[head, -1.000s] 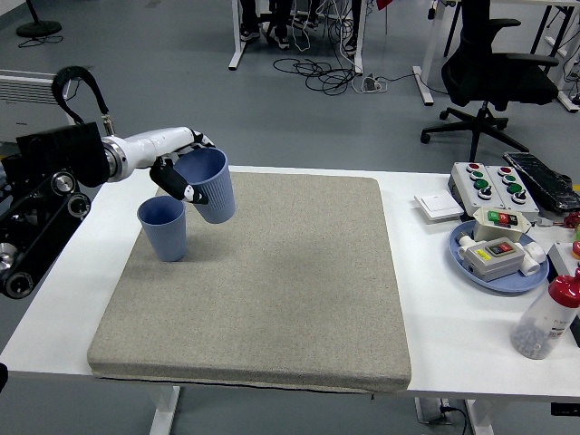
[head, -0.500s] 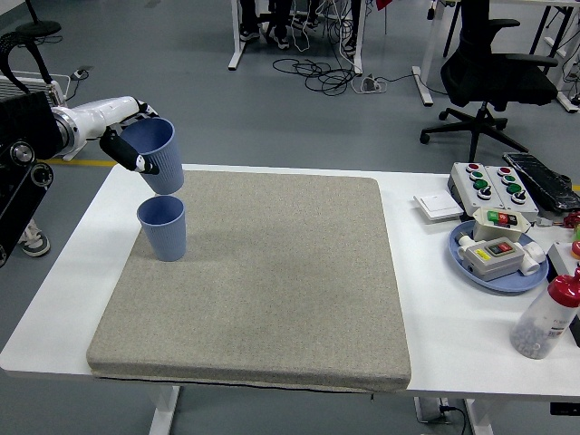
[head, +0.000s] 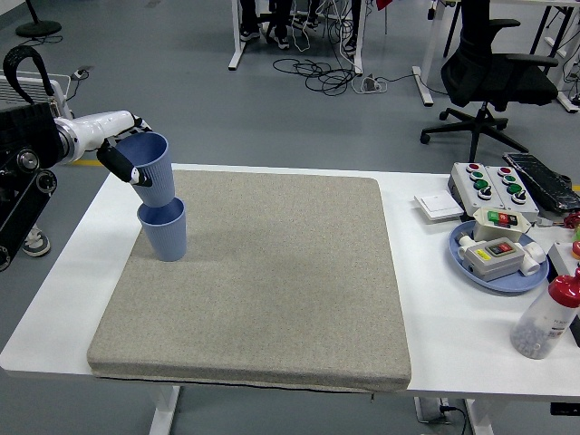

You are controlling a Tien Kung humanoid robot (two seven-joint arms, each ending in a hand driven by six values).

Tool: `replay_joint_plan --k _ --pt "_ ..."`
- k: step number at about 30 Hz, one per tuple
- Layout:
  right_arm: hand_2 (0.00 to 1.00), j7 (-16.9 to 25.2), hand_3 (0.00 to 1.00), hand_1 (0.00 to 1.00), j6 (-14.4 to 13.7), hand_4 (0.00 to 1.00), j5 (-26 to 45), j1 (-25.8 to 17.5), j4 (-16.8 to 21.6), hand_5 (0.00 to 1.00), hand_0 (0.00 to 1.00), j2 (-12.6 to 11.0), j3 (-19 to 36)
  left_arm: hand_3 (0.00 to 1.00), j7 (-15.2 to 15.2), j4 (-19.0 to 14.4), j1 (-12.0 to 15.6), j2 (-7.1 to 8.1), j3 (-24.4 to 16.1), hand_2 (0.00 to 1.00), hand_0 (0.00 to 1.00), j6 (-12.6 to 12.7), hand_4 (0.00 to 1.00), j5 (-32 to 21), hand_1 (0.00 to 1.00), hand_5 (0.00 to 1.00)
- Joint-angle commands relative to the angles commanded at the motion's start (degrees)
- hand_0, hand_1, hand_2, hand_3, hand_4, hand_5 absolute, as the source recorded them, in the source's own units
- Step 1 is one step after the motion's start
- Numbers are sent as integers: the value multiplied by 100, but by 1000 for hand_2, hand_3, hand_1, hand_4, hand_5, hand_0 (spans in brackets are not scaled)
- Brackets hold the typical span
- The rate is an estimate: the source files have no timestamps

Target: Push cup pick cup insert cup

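The white table is being covered over most of its top by a grey mat, and both task cups are being kept at the mat's far left corner. The standing blue cup is resting upright on the mat, mouth up; nothing can be made out inside it apart from the base of the held blue cup, which is being lowered into its mouth, tilted slightly and only just entering. The held cup is being gripped at its rim and upper wall by the left hand, fingers closed around it; its inside is looking empty.

Both cups are being judged light, thin-walled and easily deformed, with ribbed sides offering some grip, so a gentle hold near the stiffer rim is being favoured over a squeeze at mid-wall. At the right, a blue plate is being used to hold a small button box.
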Motion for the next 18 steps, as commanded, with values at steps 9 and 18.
replay_joint_plan --k 9,18 --pt "670 6 590 663 -4 107 23 6 0 550 726 -5 -21 511 -112 191 15 -42 171 547 439 0 547 119 554 65" --pt "670 7 590 663 -3 105 51 10 0 545 726 -9 -45 846 -339 405 6 -95 199 858 493 0 820 225 717 313"
